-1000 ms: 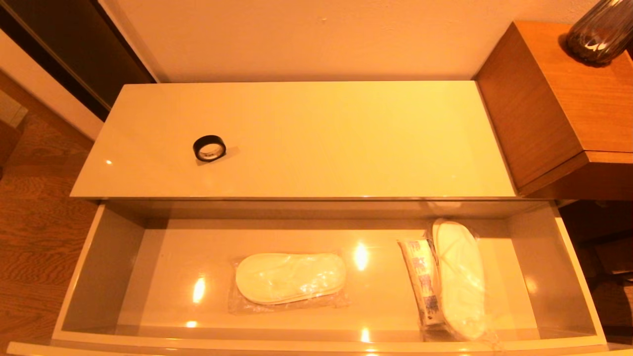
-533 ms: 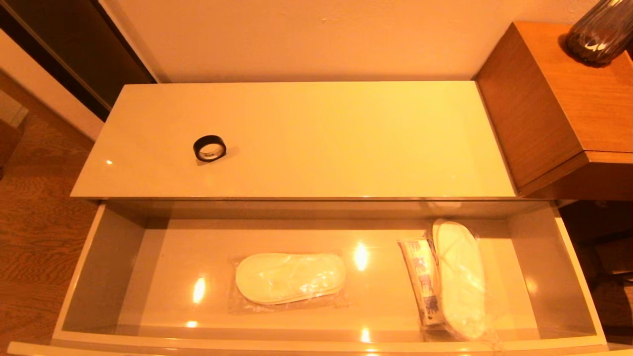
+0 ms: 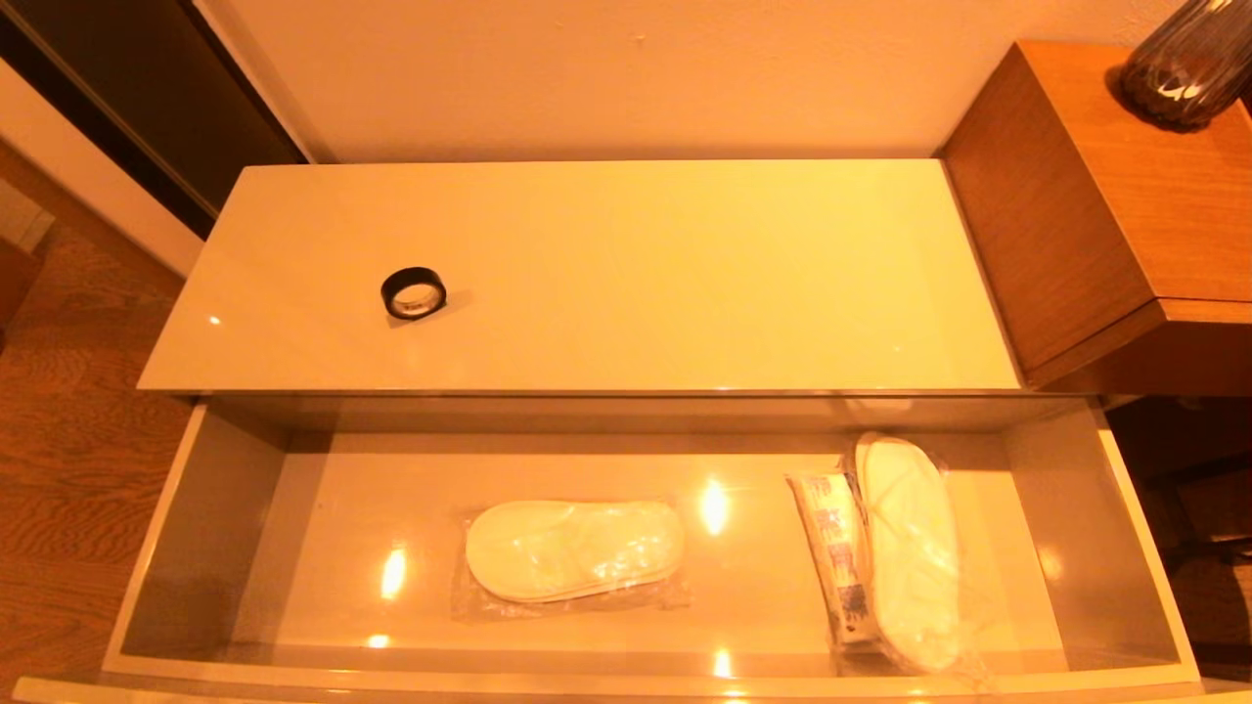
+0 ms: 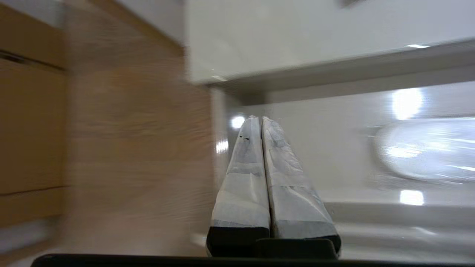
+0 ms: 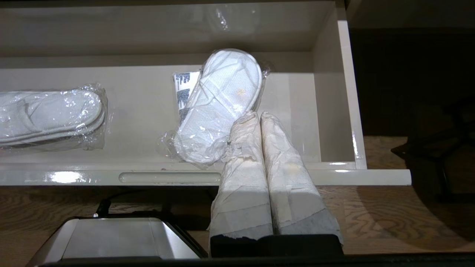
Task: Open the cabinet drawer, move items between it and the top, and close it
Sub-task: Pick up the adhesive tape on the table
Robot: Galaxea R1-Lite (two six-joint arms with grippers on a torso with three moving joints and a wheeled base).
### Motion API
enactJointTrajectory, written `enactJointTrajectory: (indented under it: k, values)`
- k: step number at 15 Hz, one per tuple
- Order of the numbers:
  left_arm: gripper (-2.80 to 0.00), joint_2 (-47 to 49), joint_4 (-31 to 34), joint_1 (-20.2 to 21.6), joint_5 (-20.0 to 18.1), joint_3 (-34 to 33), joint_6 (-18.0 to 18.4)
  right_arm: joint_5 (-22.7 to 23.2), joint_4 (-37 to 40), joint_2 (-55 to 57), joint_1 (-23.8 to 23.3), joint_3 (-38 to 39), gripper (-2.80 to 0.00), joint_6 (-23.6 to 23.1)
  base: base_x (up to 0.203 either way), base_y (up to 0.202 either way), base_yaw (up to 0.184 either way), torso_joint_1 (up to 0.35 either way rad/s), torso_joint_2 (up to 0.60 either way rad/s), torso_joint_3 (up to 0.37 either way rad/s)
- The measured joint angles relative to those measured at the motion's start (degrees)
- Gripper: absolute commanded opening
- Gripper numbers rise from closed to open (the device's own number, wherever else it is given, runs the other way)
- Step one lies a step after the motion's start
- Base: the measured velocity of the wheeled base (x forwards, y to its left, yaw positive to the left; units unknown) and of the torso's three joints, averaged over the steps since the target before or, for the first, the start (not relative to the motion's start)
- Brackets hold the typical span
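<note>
The cream drawer [image 3: 1115,508] stands pulled out below the cabinet top [image 3: 636,274]. A black tape ring [image 3: 414,292] lies on the top, left of middle. In the drawer lie one bagged pair of white slippers [image 3: 572,550] near the middle and another [image 3: 910,552] at the right, partly over a white packet with blue print [image 3: 831,562]. Neither arm shows in the head view. My left gripper [image 4: 258,119] is shut and empty near the drawer's left end. My right gripper [image 5: 258,115] is shut and empty, in front of the drawer front [image 5: 334,177], near the right slippers [image 5: 219,107].
A taller brown wooden cabinet [image 3: 1105,215] with a dark vase [image 3: 1188,64] stands to the right of the low cabinet. Wooden floor [image 3: 68,440] lies to the left. A silver part of the robot base [image 5: 115,237] shows below the drawer front in the right wrist view.
</note>
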State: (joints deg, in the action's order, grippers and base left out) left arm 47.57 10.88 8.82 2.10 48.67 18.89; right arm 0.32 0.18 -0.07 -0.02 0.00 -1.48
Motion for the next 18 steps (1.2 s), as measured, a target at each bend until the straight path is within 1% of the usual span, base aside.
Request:
enactJointTrajectory:
  k: [2, 3, 4, 6, 9, 10, 13, 15, 16, 18]
  values:
    - [-2.8, 10.32, 0.03, -2.28, 5.63, 9.32, 5.85, 0.01, 0.0, 0.0, 0.0, 0.0, -2.8, 0.03, 0.0, 0.0, 0.0, 0.0, 0.0, 0.0]
    - [-2.8, 14.95, 0.09, -3.6, 7.53, 13.31, 8.24, -0.01, 0.0, 0.0, 0.0, 0.0, -2.8, 0.03, 0.0, 0.0, 0.0, 0.0, 0.0, 0.0]
    - [-2.8, 18.06, 0.2, -4.57, 8.48, 15.64, 9.5, -0.01, 0.0, 0.0, 0.0, 0.0, -2.8, 0.01, 0.0, 0.0, 0.0, 0.0, 0.0, 0.0]
    - [-2.8, 23.29, 0.13, -6.96, 9.2, 19.95, 10.45, 0.01, 0.0, 0.0, -0.05, 0.0, -2.8, 0.03, 0.0, 0.0, 0.0, 0.0, 0.0, 0.0]
    - [-2.8, 28.38, 0.16, -9.14, 9.25, 23.6, 10.55, 0.0, 0.0, 0.0, 0.0, 0.0, -2.8, 0.01, 0.0, 0.0, 0.0, 0.0, 0.0, 0.0]
    - [0.0, 29.59, 0.32, -9.51, 9.25, 24.86, 10.58, 0.0, 0.0, 0.0, 0.0, 0.0, -2.8, 0.02, 0.0, 0.0, 0.0, 0.0, 0.0, 0.0]
    - [0.0, 32.9, 0.14, -10.82, 9.16, 28.04, 10.59, -0.01, 0.0, 0.0, -0.02, 0.0, -2.8, 0.01, 0.0, 0.0, 0.0, 0.0, 0.0, 0.0]
    - [0.0, 35.06, 0.19, -12.17, 8.97, 29.04, 10.61, 0.01, 0.0, 0.0, -0.05, 0.0, -2.8, 0.03, 0.0, 0.0, 0.0, 0.0, 0.0, 0.0]
    - [0.0, 36.18, 0.16, -12.94, 8.92, 29.32, 10.92, 0.01, -0.02, 0.0, -0.05, 0.0, -2.8, 0.03, 0.0, 0.0, 0.0, 0.0, 0.0, 0.0]
    - [0.0, 38.33, -0.07, -13.89, 8.66, 29.56, 12.71, -0.01, 0.0, 0.0, -0.02, 0.0, -2.8, 0.03, 0.0, 0.0, 0.0, 0.0, 0.0, 0.0]
